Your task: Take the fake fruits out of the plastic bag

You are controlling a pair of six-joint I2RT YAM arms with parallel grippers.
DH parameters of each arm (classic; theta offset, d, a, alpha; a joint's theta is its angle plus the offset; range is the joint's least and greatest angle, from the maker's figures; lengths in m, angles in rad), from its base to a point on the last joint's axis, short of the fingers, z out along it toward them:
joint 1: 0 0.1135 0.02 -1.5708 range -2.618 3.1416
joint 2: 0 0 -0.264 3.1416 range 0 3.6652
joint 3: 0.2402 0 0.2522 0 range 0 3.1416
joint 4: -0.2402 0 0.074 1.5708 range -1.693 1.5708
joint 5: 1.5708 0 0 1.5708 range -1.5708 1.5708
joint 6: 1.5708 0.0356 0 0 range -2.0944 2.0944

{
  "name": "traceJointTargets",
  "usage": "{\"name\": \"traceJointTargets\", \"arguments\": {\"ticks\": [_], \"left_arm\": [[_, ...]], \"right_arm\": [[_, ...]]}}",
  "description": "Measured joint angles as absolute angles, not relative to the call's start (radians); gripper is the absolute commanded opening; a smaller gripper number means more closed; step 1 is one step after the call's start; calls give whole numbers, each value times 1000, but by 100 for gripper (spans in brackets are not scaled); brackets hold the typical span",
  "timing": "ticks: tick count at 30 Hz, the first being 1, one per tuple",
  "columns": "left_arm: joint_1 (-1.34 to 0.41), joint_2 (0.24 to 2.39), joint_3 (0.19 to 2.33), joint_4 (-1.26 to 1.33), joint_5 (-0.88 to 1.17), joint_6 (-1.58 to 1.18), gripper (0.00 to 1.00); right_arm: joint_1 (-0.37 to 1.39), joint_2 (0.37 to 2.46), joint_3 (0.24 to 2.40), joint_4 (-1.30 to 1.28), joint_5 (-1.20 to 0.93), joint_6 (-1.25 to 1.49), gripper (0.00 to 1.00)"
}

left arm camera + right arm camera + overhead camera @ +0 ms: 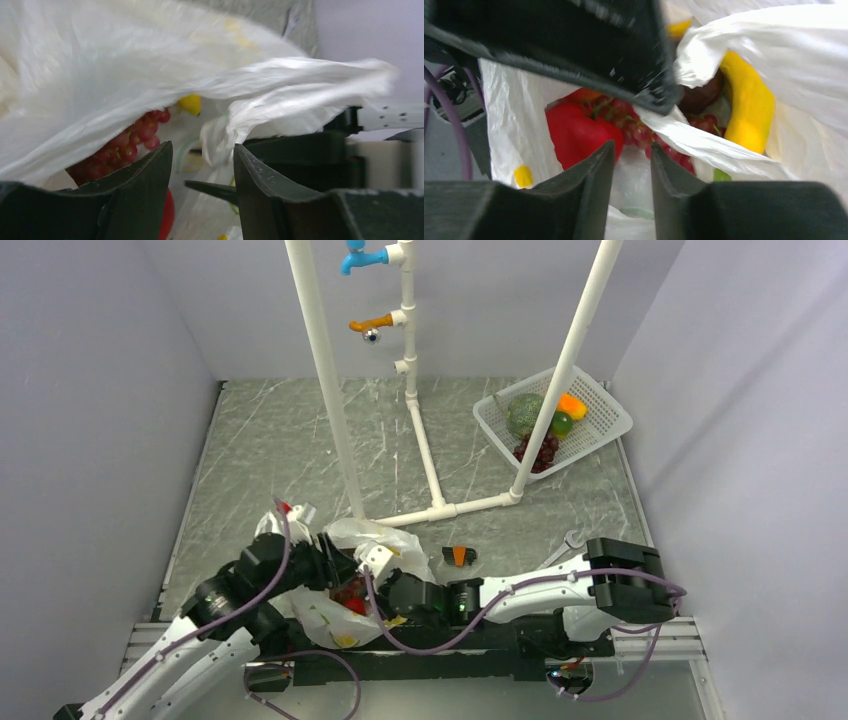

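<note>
In the top view we see the plastic bag (pixel 325 620) on the worktop (pixel 280 440) at the near edge, both arms bent over its mouth, red fake fruits (pixel 350 597) inside. In the left wrist view the left gripper (pixel 202 147) stands parted, clamping nothing, a light red grape bunch (pixel 135 137) behind. In the right wrist view the right gripper (pixel 632 147) is nearly closed; whether it pinches film we cannot tell. A red bell pepper (pixel 574 135) and yellow banana (pixel 749 110) lie beyond. We judge the mouth is being spread; next, reach in and close on 1 fruit
</note>
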State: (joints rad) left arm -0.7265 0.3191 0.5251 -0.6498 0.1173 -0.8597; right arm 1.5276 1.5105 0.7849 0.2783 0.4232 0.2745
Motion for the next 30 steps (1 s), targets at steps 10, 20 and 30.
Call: {"name": "traceJointTargets", "arguments": {"ticks": [10, 20, 30], "left_arm": [[-826, 159, 325, -672, 147, -966, 56], [-940, 410, 311, -584, 126, -949, 57], [-1015, 579, 288, -367, 77, -946, 57]], "right_arm": [[1533, 1372, 516, 291, 566, 387, 65], [1498, 1276, 497, 88, 749, 636, 84], [1499, 1044, 514, 70, 476, 485, 56]]}}
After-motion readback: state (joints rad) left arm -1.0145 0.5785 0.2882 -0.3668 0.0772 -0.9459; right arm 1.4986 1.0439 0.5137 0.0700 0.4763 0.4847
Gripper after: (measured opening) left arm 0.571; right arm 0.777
